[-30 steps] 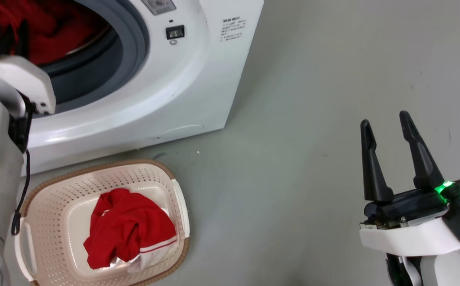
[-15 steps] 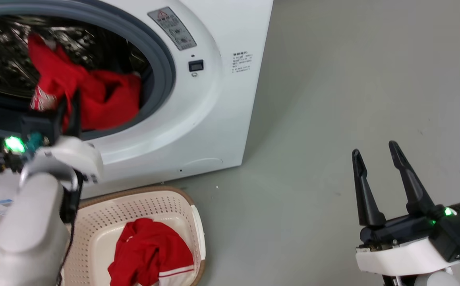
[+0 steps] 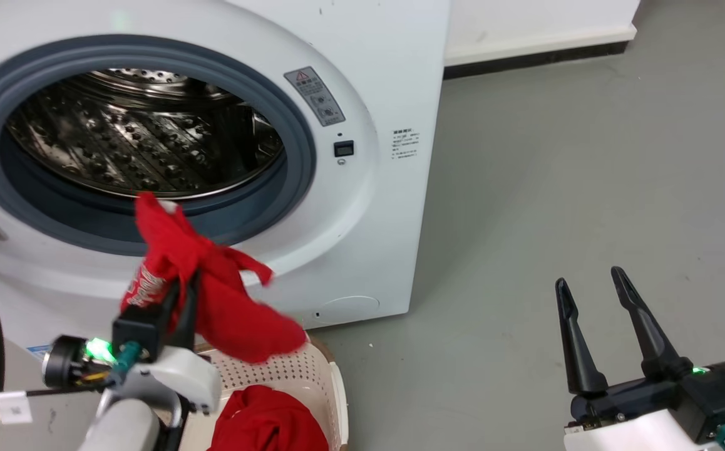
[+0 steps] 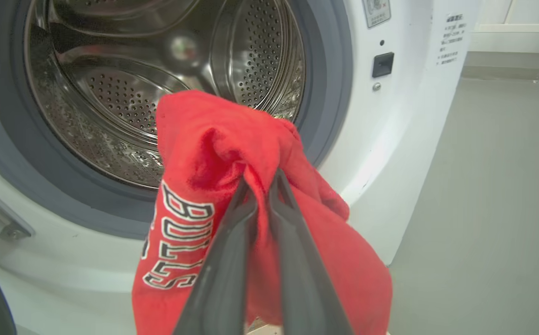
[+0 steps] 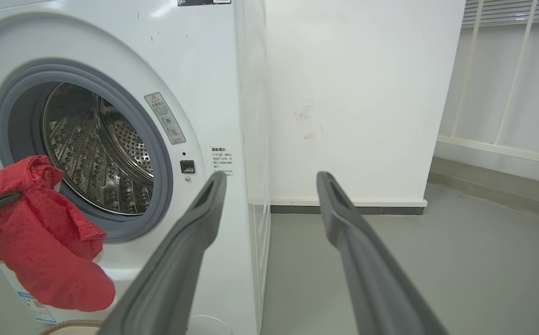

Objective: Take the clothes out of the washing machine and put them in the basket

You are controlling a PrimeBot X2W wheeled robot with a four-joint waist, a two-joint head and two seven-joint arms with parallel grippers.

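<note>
holding the lettered red garment [image 4: 213,139] by a bunched fold, fingers clamped on it, the left gripper [image 4: 260,181] has the cloth hanging in front of the washing machine [image 3: 369,238] and just above the rim of the basket [image 3: 332,382], in which the other garment [image 3: 268,419] lies. to finish well, i would bring the gripper over the basket's middle and lower it before letting go, since the drooping tail could catch the rim and slide to the floor [image 3: 556,156]. the right gripper [image 3: 588,280] hangs well aside, fingers apart; the drum [image 3: 137,138] looks empty.
</note>
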